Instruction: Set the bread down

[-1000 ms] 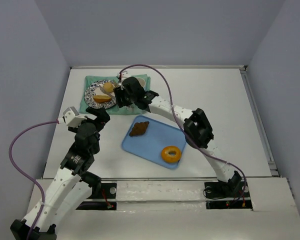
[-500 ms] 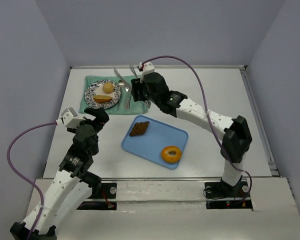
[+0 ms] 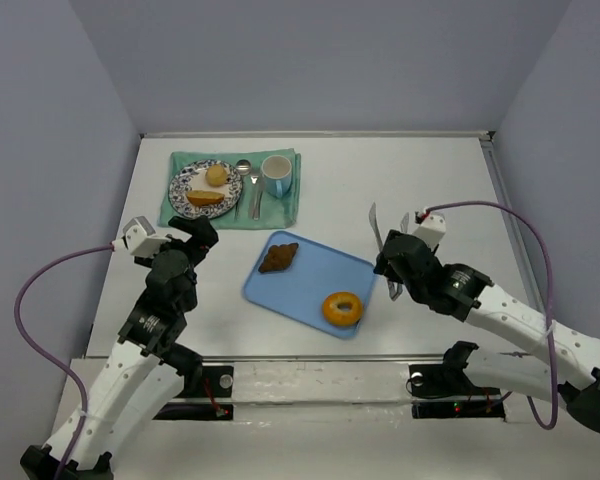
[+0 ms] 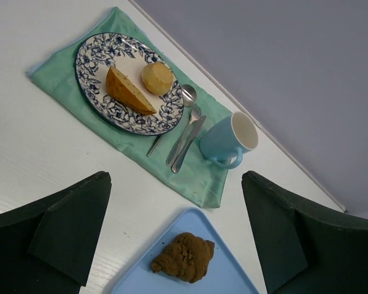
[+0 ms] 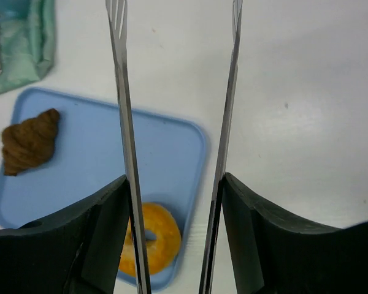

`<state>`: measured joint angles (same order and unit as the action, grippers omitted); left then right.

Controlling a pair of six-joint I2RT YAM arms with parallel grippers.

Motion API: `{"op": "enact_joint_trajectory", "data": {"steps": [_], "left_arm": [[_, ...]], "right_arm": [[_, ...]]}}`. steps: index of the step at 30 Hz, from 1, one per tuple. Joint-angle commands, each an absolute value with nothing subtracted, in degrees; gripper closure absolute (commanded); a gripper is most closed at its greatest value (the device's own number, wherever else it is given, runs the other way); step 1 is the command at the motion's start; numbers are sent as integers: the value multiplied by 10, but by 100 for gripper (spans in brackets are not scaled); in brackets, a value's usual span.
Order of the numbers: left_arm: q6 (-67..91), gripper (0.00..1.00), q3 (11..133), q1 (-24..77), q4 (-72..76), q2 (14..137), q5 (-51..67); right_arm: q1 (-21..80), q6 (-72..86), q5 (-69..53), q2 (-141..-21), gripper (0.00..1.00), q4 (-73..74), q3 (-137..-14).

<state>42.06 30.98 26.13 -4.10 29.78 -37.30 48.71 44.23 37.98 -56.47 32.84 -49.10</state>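
The bread lies on a blue-patterned plate [image 3: 183,180] at the back left: an oblong golden roll [image 3: 206,198] and a round tan bun [image 3: 216,175]. Both also show in the left wrist view, roll [image 4: 127,92] and bun [image 4: 157,78]. My right gripper [image 3: 395,262] is part open, holding metal tongs [image 3: 378,238], right of the blue tray. The tongs' blades [image 5: 124,122] stand apart with nothing between them. My left gripper [image 3: 193,235] is open and empty, left of the tray and nearer than the plate.
The plate sits on a green cloth [image 3: 288,205] with a spoon and fork [image 3: 243,185] and a blue mug [image 3: 276,175]. A blue tray [image 3: 292,295] at centre holds a dark croissant-like pastry [image 3: 278,257] and an orange ring donut [image 3: 342,308].
My right arm, holding the tongs, has drawn back from over the plate, past the mug, to the near right of the tray. The bread stays on the plate. The left arm has barely moved.
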Motion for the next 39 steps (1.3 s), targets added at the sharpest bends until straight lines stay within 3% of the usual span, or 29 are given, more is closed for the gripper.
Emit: {"op": "enact_joint_trajectory", "data": {"steps": [1,8,11,16,19,20,22,35,39], "left_arm": [[423,1,305,258,-16,300,-390],[420,1,306,258,-7,318,-388],[419,1,311,258,-11,330,-389],[421,1,312,258,-11,333,-392],[421,1,311,258,-12,332,-395],[421,1,310,258,-12,330,-395],[421,1,310,258,-12,328,-396],[421,1,310,258,-16,323,-396],[417,1,311,258,-12,329,-399]], "right_arm": [[488,658,378,-549,35,492,-418],[488,722,411,-535,36,504,-374],[488,736,414,-534,28,515,-370],[488,753,371,-553,28,519,-353],[488,756,338,-566,21,519,-345],[488,757,334,-575,11,519,-345],[488,757,333,-584,1,519,-352],[488,673,515,-581,0,517,-511],[488,546,525,-569,0,449,-542]]}}
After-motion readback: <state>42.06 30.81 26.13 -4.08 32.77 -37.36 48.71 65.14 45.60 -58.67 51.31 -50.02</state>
